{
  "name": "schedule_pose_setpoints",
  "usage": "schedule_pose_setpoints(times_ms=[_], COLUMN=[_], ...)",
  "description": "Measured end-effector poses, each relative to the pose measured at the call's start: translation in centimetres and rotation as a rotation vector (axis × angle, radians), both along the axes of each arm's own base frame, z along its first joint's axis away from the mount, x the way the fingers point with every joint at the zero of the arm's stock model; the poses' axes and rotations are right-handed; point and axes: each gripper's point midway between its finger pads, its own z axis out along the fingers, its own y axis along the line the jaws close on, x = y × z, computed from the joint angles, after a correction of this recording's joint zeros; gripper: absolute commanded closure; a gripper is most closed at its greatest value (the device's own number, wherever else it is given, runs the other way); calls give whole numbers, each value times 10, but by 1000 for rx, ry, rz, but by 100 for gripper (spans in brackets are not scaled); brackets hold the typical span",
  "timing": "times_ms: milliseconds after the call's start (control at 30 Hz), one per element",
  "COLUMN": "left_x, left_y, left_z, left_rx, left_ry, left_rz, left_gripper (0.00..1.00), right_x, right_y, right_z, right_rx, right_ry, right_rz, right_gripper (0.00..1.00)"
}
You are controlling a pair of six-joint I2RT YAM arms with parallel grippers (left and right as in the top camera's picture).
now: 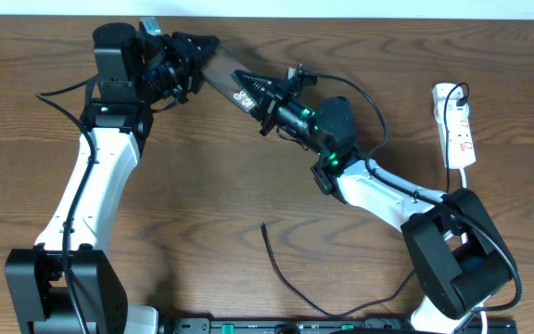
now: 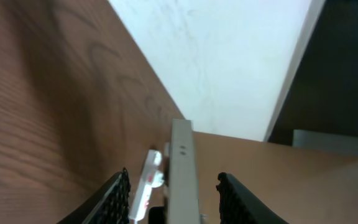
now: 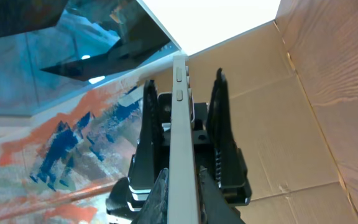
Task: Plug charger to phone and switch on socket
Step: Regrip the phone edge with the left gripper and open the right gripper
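The phone, bronze-brown with white lettering, hangs in the air over the back of the table between both grippers. My right gripper is shut on its lower end; in the right wrist view the fingers pinch the phone's silver edge. My left gripper straddles the other end, open. The phone edge stands between its pads with a gap on each side. The charger lies loose on the table in front, its tip free. At the far right lies the socket.
A white cord runs from the socket toward the right arm's base. The left arm's base stands at the front left. A black bar lines the table's front edge. Brown cardboard shows in the right wrist view.
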Motion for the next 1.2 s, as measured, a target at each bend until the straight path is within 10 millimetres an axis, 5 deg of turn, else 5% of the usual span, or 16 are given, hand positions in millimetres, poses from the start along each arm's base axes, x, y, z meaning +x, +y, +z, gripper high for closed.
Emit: schedule_pose_setpoints(times_ms=[1200], left_x=[-1], left_y=[0], left_z=[-3], left_rx=[48], left_ry=[-30], left_rz=[-23], left_gripper=[82], right_x=[-2], right_y=[4], right_z=[-6], right_rx=[-16], right_ry=[19], right_rz=[8], right_gripper=[98])
